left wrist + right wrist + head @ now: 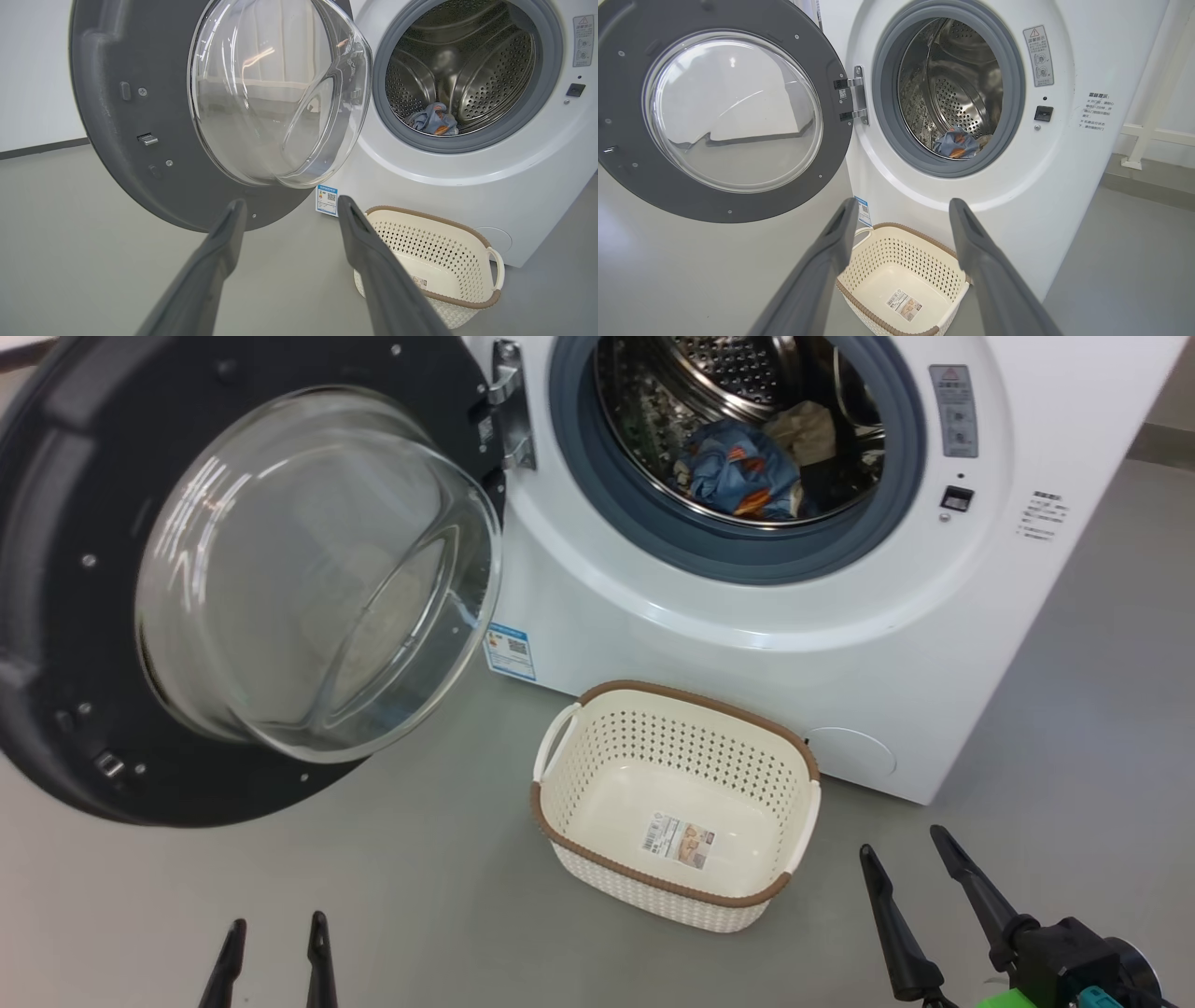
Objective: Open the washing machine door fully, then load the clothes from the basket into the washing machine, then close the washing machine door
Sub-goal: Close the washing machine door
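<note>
Washing machine door (56,616) stands wide open — clothes (747,471) lie in the drum (747,373). Basket (691,747) on floor (420,877). Left gripper (277,924), right gripper (901,840) — fingers apart.

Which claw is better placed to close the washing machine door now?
Left. The door hangs open on the robot's left, nearest the open left claw; the right claw sits past the basket.

Laundry corner of a plain utility room, as I face it: a white front-loading washing machine (747,644) on bare grey floor (420,896), white wall (32,70) with dark skirting (42,149) left of the machine, white railing (1167,136) to its right.
</note>
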`<state>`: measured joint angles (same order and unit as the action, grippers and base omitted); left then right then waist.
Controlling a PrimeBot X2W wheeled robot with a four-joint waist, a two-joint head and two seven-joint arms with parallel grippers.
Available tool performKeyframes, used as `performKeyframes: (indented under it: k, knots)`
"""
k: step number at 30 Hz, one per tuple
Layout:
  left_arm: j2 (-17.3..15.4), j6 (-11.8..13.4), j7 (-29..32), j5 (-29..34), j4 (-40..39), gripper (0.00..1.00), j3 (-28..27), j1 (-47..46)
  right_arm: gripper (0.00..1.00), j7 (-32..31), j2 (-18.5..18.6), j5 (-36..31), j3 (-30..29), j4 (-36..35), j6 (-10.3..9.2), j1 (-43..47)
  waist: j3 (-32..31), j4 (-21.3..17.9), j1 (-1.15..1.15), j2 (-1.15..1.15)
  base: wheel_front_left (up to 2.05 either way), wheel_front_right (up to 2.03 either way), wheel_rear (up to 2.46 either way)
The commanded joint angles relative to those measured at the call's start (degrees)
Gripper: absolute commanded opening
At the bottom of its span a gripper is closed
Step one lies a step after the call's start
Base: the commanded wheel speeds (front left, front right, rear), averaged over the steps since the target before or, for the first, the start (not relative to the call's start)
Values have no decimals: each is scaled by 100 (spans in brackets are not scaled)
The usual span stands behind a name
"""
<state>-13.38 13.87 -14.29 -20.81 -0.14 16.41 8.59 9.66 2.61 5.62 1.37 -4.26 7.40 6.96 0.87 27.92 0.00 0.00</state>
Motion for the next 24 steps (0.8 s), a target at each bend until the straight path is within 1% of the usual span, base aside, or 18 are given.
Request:
performKeyframes:
  k: [1,7,23,24]
  knots:
    - [-43,-19,-62,28,-94,100,-220,-306,100,-2,32,-68,170,-156,9,-218,34,126,0,0,0,0,0]
    - [-12,-47,-67,44,-54,100,-254,-292,100,3,34,-57,196,-120,9,-218,-6,192,0,0,0,0,0]
    - [25,-99,-70,142,-56,100,-328,-263,100,35,35,-20,254,-42,9,-221,-49,167,0,0,0,0,0]
    - [26,-101,-70,148,-51,86,-333,-265,100,38,35,-19,249,-39,9,-217,-56,172,0,0,0,0,0]
